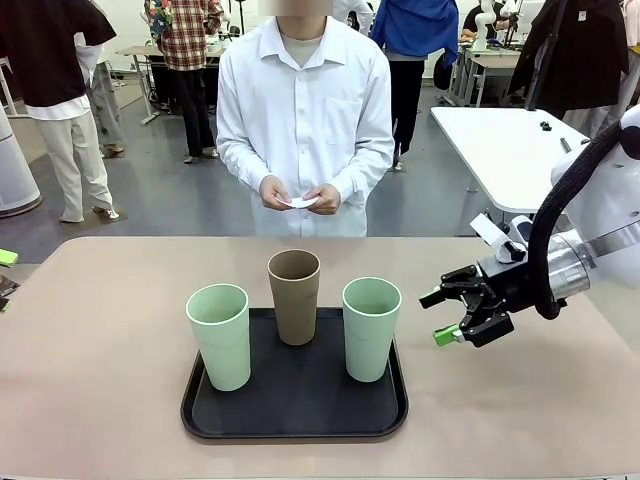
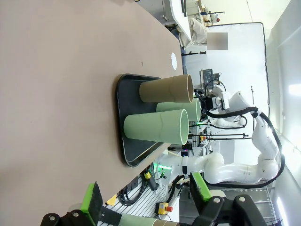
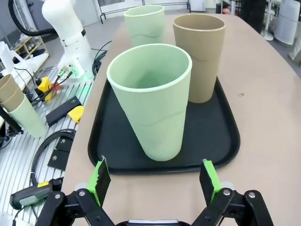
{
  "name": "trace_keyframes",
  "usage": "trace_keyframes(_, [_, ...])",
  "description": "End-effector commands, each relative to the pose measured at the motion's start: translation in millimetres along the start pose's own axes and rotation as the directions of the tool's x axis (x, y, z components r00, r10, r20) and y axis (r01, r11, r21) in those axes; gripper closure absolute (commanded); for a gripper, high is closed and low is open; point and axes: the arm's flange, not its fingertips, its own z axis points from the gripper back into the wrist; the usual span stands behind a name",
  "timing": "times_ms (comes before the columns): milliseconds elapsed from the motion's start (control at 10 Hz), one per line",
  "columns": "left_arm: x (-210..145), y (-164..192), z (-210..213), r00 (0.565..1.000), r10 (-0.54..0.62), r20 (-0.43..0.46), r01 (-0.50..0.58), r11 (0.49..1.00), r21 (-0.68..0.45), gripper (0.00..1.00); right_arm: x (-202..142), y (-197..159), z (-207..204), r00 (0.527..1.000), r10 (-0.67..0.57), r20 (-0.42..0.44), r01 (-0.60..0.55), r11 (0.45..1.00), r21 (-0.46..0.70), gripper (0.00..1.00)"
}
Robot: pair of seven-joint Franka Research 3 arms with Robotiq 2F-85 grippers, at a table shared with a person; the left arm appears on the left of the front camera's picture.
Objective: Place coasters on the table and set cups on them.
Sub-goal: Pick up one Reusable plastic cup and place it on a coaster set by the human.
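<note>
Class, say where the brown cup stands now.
Front view: the brown cup stands upright on the black tray, rear middle, between the two green cups.

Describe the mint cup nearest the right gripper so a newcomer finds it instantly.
On the beige table, a black tray holds three upright cups. The mint cup you want stands at the tray's right end, closest to the right gripper. The brown cup sits farther back at the middle, and the other mint cup stands at the left end.
</note>
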Motion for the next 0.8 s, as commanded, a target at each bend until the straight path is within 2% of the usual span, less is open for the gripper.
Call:
trace_keyframes(0, [0,0,2,1.0,0.003,0.01,-0.003,1.0,-0.011,0.0,0,2,-1,1.0,0.016,0.015,-0.017,1.0,0.019,0.0])
trace_keyframes(200, [0,0,2,1.0,0.003,0.01,-0.003,1.0,-0.011,0.0,1,1,-1,1.0,0.002,0.004,-0.002,1.0,0.008,0.0])
trace_keyframes(300, [0,0,2,1.0,0.003,0.01,-0.003,1.0,-0.011,0.0,-1,-1,-10,0.998,0.037,0.043,-0.042,0.991,0.129,0.0])
trace_keyframes(500, [0,0,2,1.0,0.003,0.01,-0.003,1.0,-0.011,0.0,-7,-5,-20,0.985,0.04,0.17,-0.061,0.991,0.12,0.0])
trace_keyframes(700, [0,0,2,1.0,0.003,0.01,-0.003,1.0,-0.011,0.0,-13,-10,-29,0.977,0.04,0.208,-0.063,0.993,0.103,0.0])
